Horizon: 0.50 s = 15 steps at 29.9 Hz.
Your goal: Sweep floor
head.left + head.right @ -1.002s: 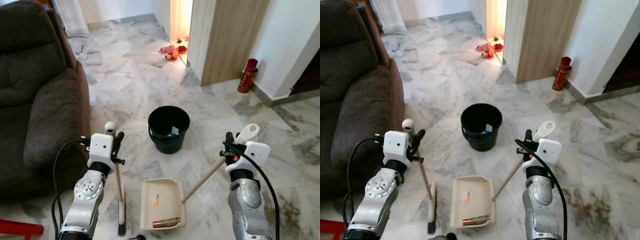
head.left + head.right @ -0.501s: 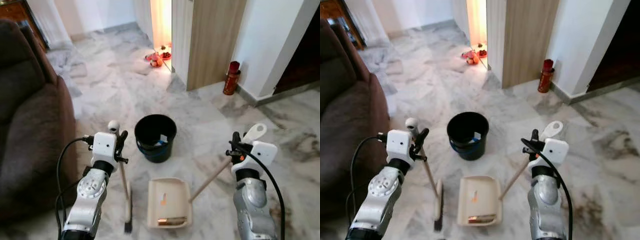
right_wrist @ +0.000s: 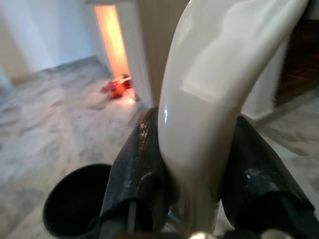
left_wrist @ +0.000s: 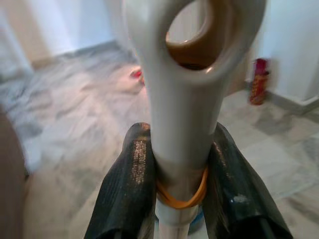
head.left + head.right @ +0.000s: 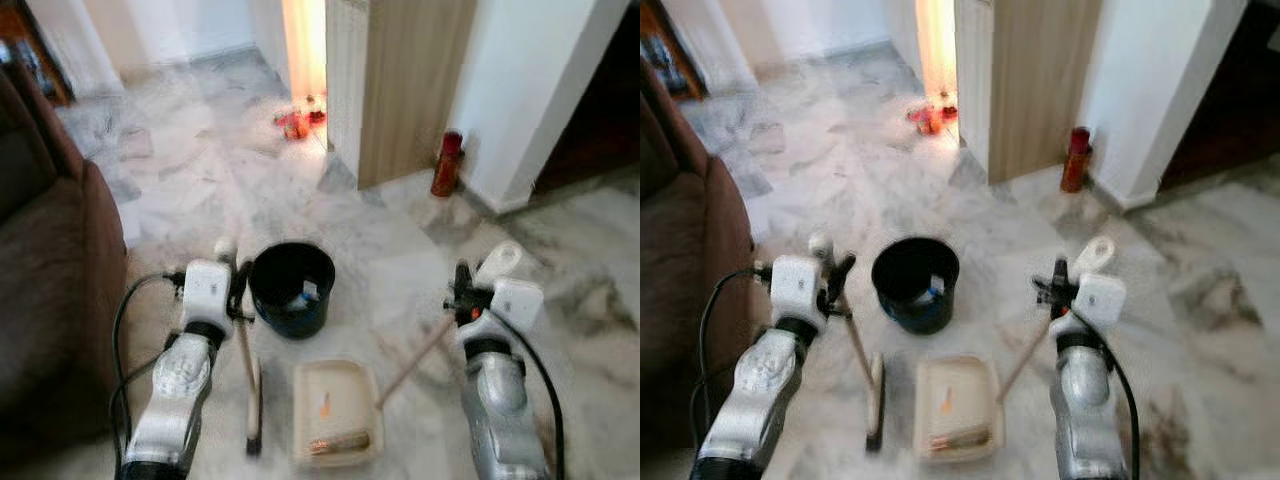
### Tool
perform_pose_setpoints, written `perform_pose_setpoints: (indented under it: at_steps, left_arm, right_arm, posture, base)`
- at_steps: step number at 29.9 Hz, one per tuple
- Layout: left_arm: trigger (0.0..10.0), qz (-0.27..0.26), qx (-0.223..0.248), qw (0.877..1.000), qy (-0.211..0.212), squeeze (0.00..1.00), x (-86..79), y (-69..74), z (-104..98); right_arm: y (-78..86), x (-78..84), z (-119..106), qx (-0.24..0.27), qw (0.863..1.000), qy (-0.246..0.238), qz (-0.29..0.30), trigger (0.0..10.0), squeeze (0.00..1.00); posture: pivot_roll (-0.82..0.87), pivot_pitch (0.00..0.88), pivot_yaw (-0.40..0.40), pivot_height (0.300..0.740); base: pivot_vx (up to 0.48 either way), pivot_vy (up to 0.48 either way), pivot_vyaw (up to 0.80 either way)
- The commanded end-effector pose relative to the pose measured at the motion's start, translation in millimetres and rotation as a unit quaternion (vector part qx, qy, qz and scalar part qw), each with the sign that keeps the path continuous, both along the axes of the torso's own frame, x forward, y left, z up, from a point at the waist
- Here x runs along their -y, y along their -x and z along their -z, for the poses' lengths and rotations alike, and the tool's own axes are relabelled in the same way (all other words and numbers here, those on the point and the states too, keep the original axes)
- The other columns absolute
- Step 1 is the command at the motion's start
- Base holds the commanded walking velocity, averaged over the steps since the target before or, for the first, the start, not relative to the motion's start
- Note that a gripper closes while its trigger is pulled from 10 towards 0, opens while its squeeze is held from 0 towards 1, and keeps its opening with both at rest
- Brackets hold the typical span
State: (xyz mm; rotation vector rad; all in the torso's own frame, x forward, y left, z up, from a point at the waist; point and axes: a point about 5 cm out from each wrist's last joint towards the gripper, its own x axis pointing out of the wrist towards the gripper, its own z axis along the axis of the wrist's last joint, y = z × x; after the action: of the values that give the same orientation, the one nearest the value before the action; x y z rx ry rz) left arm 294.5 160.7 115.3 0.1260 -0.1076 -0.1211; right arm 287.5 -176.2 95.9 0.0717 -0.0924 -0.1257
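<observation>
- Left eye view, blurred: we are seeing something pale inside the black bucket [image 5: 291, 289], centre frame.
- Dustpan [image 5: 336, 410], lower centre, is carrying small bits, unclear.
- Our left gripper [image 4: 182, 172] is clamping the broom [image 5: 250, 385]; our right gripper [image 3: 199, 164] is gripping the dustpan's handle [image 3: 224, 74].

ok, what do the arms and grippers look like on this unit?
Two silver metal arms with round joint housings. Each wrist carries a white boxy camera module and a black cable looping back along the arm. Left gripper and right gripper each have two long, glossy black fingers.
</observation>
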Motion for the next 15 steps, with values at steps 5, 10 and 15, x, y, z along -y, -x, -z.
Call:
perform_pose_setpoints:
  at_steps: [5, 10, 15]
  left_arm:
    - [10.0, -0.007, 0.02, 1.0, -0.008, 0.0, -3.9, -1.4, -7.6]
    - [10.0, -0.006, 0.02, 1.0, -0.008, 0.0, -3.9, -1.4, -7.3]
    - [10.0, -0.004, 0.02, 1.0, -0.01, 0.0, -3.4, -1.5, -6.9]
  right_arm:
    - [-3.0, -5.8, -7.7, 0.021, 0.999, -0.027, -0.007, 10.0, 0.0]
    - [-2.5, -6.4, -10.5, 0.026, 0.999, -0.029, -0.012, 10.0, 0.0]
    - [-0.5, -7.2, -17.2, 0.036, 0.999, -0.023, -0.024, 10.0, 0.0]
  posture:
    - [0.08, 0.093, 0.05, 0.74]
    - [0.08, 0.089, 0.051, 0.74]
    - [0.08, 0.087, 0.052, 0.74]
  base:
    - [0.0, 0.0, 0.0]
    - [0.0, 0.0, 0.0]
    - [0.0, 0.0, 0.0]
